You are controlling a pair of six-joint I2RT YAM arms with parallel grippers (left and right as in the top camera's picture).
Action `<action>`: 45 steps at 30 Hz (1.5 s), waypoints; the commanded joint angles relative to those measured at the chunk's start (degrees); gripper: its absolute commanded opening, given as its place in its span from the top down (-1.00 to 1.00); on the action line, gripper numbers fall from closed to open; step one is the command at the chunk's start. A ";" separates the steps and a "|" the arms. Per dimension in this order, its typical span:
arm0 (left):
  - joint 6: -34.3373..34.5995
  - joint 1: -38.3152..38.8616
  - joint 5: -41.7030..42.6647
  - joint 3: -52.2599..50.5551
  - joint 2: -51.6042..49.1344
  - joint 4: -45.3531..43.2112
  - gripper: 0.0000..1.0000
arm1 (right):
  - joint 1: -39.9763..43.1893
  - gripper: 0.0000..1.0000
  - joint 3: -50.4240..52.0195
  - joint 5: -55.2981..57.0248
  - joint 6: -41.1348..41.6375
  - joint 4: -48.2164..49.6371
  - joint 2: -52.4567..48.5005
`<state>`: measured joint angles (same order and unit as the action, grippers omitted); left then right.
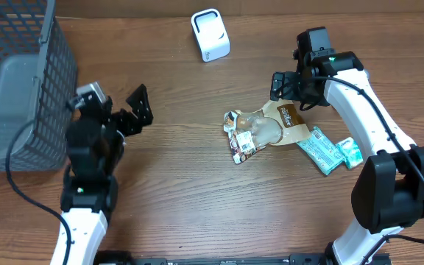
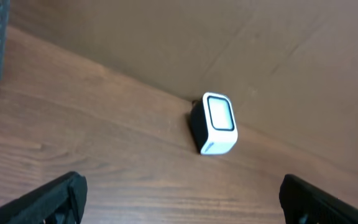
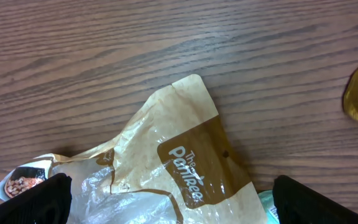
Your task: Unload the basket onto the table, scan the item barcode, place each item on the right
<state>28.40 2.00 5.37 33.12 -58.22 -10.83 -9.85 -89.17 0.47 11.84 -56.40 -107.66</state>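
Here, both tools stand spread wide, and neither holds anything. The left tool (image 1: pixel 140 109) hangs over bare counter (image 1: pixel 182 199). The white scanner (image 2: pixel 219 124) stands well ahead of it, roughly centred between its fingers and close to the back wall. A grey wire basket (image 1: pixel 20 81) sits off to this tool's left. The right tool (image 1: pixel 294 92) is poised over the brown-and-clear snack bag (image 3: pixel 185 162), whose printed label lies between its fingers with one corner pointing ahead. The tool does not touch the bag. The bag's printed end lies on this tool's left. Teal packets (image 1: pixel 330 151) lie behind the tool, beside the bag.
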 commanded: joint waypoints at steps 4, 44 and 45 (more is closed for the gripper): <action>-0.94 -0.11 -0.70 -11.15 5.77 -9.92 -1.00 | 0.11 -1.00 0.09 0.76 0.13 0.28 0.59; -1.66 -0.20 -10.29 -32.85 47.17 14.58 -1.00 | 0.11 -1.00 0.09 0.76 0.13 0.28 0.59; -2.69 -0.20 -10.23 -32.85 47.98 14.95 -1.00 | 0.11 -1.00 0.09 0.76 0.13 0.28 0.59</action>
<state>28.16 2.00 -3.33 0.49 -13.26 2.76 -9.82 -89.17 0.49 11.77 -56.42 -107.66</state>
